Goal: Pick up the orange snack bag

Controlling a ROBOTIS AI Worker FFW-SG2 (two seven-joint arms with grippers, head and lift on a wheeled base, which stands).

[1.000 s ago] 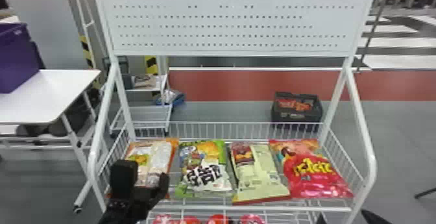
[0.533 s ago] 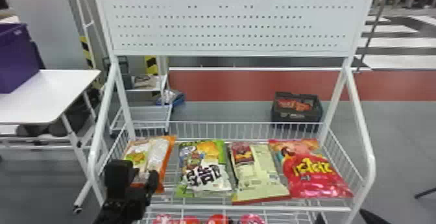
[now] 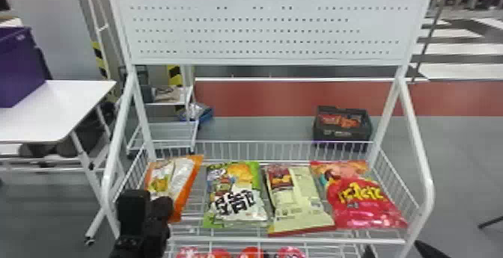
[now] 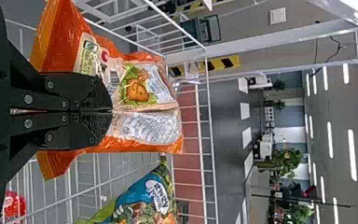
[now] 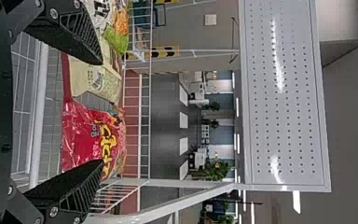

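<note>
At the left end of the rack's basket, the orange snack bag (image 3: 181, 186) leans tilted, its lower part behind my left gripper (image 3: 159, 205). From the left wrist view, my left gripper (image 4: 112, 111) is shut on the orange snack bag (image 4: 144, 88), pinching its middle so the plastic creases between the fingertips. My right gripper (image 5: 102, 112) stands open in the right wrist view with nothing between its fingers, in front of the red bag (image 5: 86, 135).
Right of the orange bag lie a green bag (image 3: 235, 197), a cream bag (image 3: 299, 197) and a red bag (image 3: 366, 201). White wire walls and a front rail (image 3: 284, 240) surround them; red packs (image 3: 251, 253) sit below. A white table (image 3: 75, 100) stands at left.
My left gripper has moved slightly left, and the orange bag has tilted, its lower end shifting left, as the gripper closed on it. The other bags have stayed put.
</note>
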